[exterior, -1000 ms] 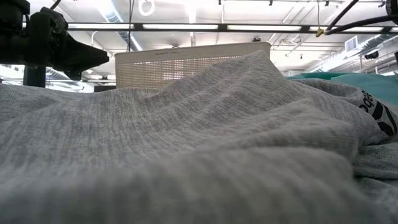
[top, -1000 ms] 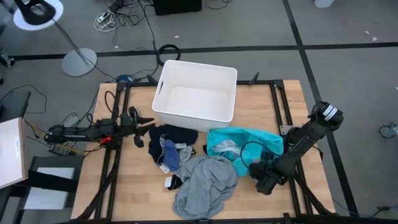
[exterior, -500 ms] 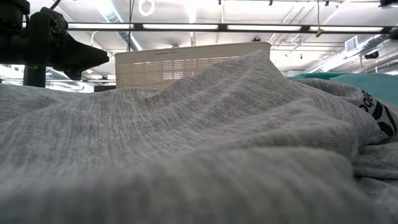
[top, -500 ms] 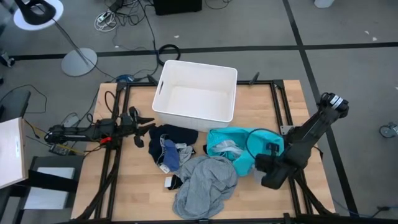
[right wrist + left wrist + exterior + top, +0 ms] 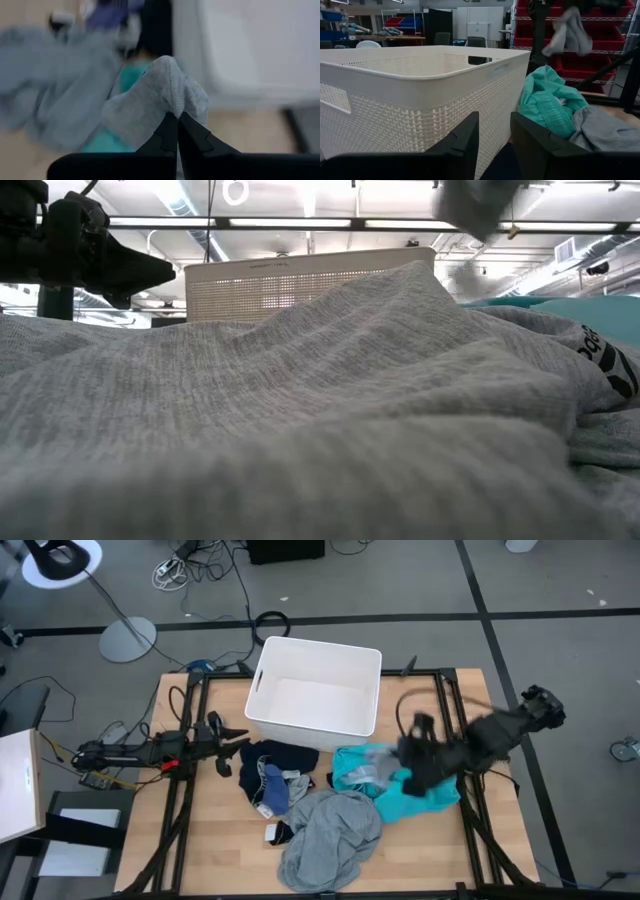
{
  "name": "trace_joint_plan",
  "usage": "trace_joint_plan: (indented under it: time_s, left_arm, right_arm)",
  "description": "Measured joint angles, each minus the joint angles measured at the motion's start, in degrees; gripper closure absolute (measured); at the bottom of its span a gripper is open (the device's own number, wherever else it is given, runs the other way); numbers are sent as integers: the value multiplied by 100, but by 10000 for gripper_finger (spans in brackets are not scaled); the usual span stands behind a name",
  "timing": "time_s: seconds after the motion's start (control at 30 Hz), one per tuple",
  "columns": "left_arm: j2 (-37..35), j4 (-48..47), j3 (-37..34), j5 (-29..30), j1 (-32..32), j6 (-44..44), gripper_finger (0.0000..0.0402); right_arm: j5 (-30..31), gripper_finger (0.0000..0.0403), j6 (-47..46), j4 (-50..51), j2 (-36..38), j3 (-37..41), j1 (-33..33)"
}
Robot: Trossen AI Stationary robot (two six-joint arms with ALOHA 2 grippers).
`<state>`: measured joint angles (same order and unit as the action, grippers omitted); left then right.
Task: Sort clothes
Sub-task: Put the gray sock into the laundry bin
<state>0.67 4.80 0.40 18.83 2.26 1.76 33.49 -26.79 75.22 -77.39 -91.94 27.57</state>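
Right end effector (image 5: pixel 415 755) has swung up off the near worktop, clamped on a grey sock (image 5: pixel 160 95). White bin (image 5: pixel 315 690) lies far-left of it. Left end effector (image 5: pixel 492 140) idles, fingers apart.

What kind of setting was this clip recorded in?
Most likely a robotics lab or workshop, not a home. Red parts bins on shelving fill the room behind the table, ceiling strip lights and exposed ducts run overhead, and loose cables trail across a taped grey floor.
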Motion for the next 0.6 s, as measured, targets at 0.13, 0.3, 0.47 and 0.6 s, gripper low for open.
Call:
trace_joint_plan:
  time_s: [0.13, 0.3, 0.47, 0.6]
  left_arm:
    - [0, 0, 1, 0, -1, 0, 284]
    - [0, 0, 0, 0, 0, 0, 284]
    - [0, 1, 0, 0, -1, 0, 284]
    - [0, 0, 0, 0, -2, 0, 284]
  right_arm:
    - [11, 403, 1532, -555, -187, -611, -1051]
    - [-104, 402, 3084, -1816, -357, -758, -2326]
    - [-1095, 401, 3577, -2707, -671, -758, -3479]
    - [-1799, 399, 3596, -2876, -1039, -758, -4135]
